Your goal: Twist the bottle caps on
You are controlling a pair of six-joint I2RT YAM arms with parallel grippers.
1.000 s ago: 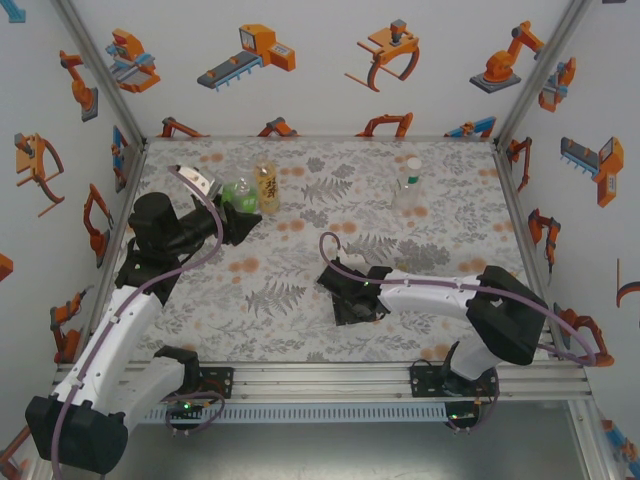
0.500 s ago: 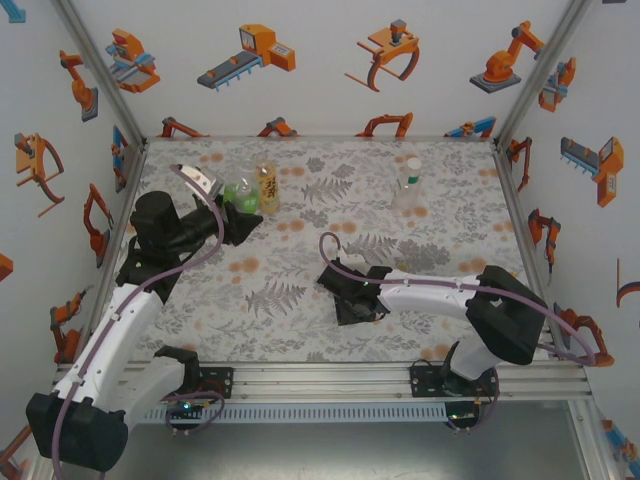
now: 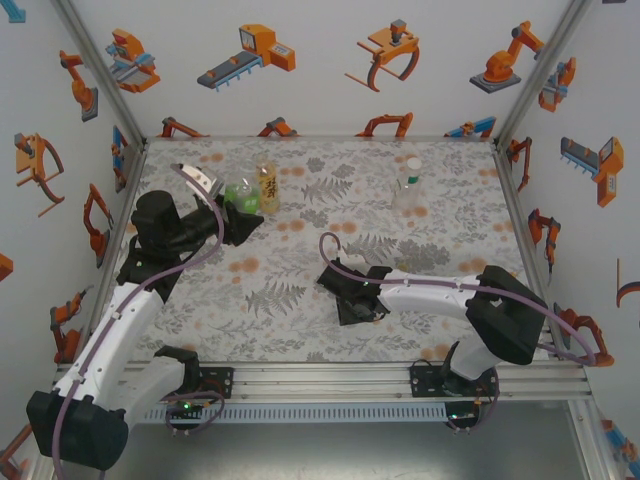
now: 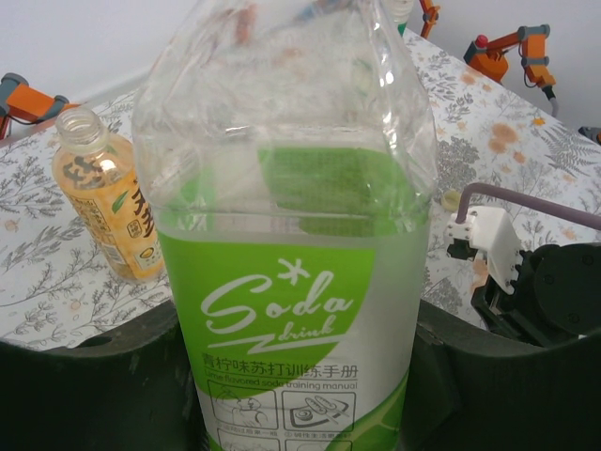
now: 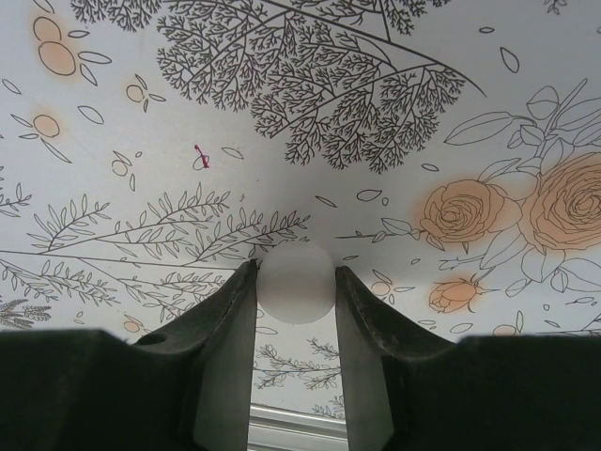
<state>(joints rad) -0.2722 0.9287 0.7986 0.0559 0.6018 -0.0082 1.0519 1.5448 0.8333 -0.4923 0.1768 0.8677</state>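
Near the middle of the worktop (image 3: 270, 290), the right gripper (image 5: 295, 271) pinches a whitish cap (image 5: 295, 289) by its rim, round face up. From above, the gripper hides the cap. Farther left, the left gripper (image 3: 243, 214) clamps the upright green soda bottle (image 4: 291, 282), whose neck is cut off in the wrist view. Just beside it stands the amber bottle (image 4: 103, 202), open mouth upward. The clear bottle (image 3: 408, 186) stands upright far right, its top too small to make out.
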